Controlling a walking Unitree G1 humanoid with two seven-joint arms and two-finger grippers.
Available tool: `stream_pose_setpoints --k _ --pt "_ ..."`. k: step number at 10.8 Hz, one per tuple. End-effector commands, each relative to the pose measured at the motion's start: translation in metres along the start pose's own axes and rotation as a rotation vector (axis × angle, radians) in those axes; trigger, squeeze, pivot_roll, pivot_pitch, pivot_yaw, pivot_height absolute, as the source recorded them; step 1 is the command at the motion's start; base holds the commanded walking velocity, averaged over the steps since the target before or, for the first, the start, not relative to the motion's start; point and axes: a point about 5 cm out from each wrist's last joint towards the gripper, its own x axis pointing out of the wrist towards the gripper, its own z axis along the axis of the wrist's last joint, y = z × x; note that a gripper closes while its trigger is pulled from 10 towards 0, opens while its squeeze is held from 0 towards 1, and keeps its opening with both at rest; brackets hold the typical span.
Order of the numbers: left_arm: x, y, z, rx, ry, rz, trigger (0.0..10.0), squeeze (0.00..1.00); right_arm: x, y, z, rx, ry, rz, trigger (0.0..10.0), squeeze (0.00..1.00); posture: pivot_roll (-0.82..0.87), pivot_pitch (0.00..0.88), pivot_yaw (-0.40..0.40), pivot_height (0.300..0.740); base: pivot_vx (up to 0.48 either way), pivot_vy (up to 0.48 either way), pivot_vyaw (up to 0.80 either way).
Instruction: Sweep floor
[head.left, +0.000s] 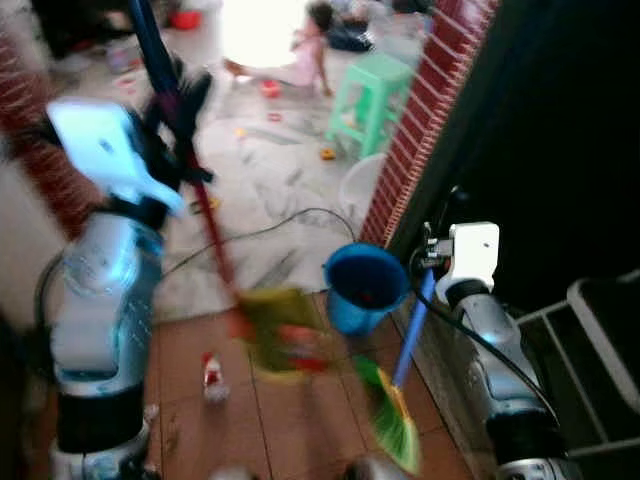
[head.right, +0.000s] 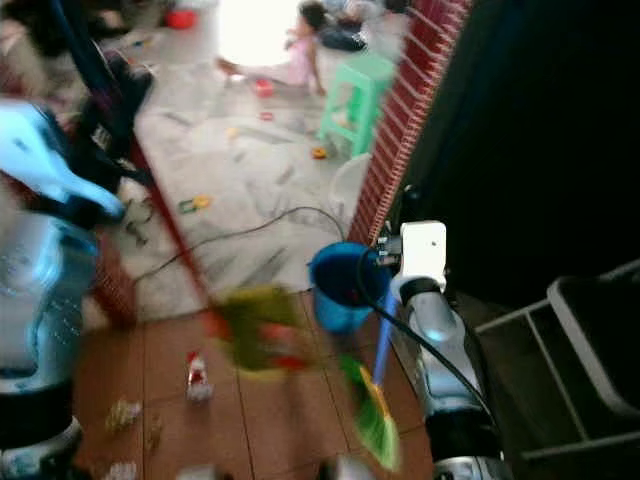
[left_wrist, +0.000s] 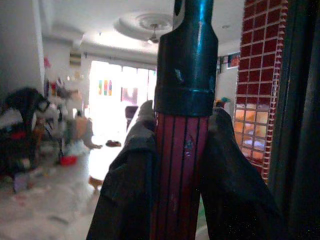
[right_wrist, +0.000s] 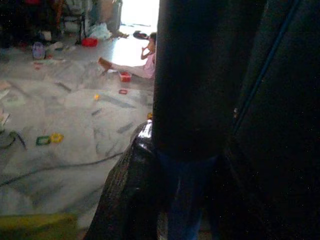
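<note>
The dustpan, red in its shaft and blue toward the top, slants down to a blurred yellow-green pan above the brown tiles, and the left gripper is clamped on the shaft, a black finger on each side; the right gripper grips a blue handle that ends in a green brush head near the floor. A blue bucket stands between dustpan and brick pillar; scraps of litter lie on the tiles; farther off, on the marble floor, a person sits beside a green stool.
</note>
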Motion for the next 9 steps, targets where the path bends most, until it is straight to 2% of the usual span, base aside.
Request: stream_pose_setpoints --k 1,4,9 --pt "0.006 -0.012 0.011 -0.048 -0.07 -0.037 10.0 0.0 -0.002 -0.014 -0.001 -0.046 0.004 -0.038 10.0 0.0 0.01 0.0 -0.051 0.74 0.48 0.0 0.0" --pt "0.012 -0.028 0.012 -0.058 -0.084 -0.073 10.0 0.0 0.001 -0.01 -0.003 -0.045 0.005 -0.027 10.0 0.0 0.01 0.0 -0.052 0.74 0.471 0.0 0.0" --pt "0.019 -0.035 0.012 -0.08 -0.098 -0.083 10.0 0.0 0.003 -0.006 -0.007 -0.05 0.014 -0.011 10.0 0.0 0.01 0.0 -0.055 0.74 0.462 0.0 0.0"
